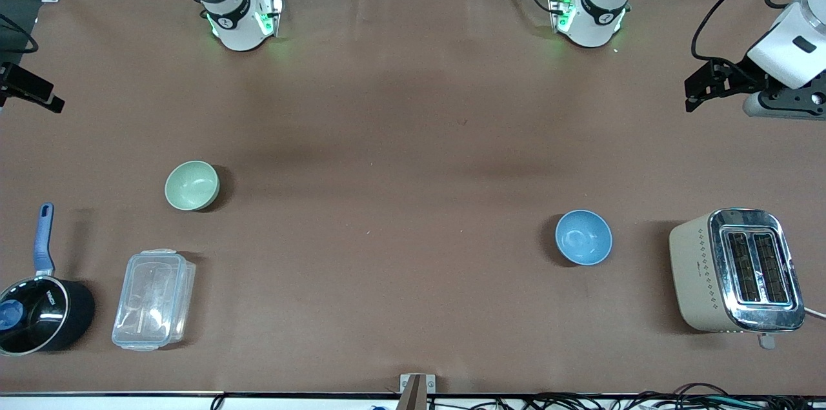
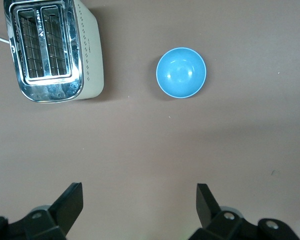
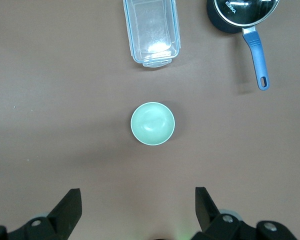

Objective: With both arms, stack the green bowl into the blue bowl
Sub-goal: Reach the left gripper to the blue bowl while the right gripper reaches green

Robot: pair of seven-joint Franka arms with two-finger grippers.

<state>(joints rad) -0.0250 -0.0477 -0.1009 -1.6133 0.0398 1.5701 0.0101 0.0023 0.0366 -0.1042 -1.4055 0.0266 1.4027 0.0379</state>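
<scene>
The pale green bowl (image 1: 192, 185) sits upright and empty on the brown table toward the right arm's end. It also shows in the right wrist view (image 3: 152, 123). The sky-blue bowl (image 1: 583, 237) sits upright and empty toward the left arm's end, beside the toaster, and also shows in the left wrist view (image 2: 181, 72). The two bowls are far apart. My left gripper (image 1: 695, 92) hangs high over the table edge at its own end, open and empty (image 2: 140, 200). My right gripper (image 1: 32, 92) hangs high at its own end, open and empty (image 3: 138, 200).
A cream and chrome toaster (image 1: 735, 271) stands beside the blue bowl at the left arm's end. A clear lidded container (image 1: 153, 299) and a black saucepan with a blue handle (image 1: 39, 313) lie nearer the front camera than the green bowl.
</scene>
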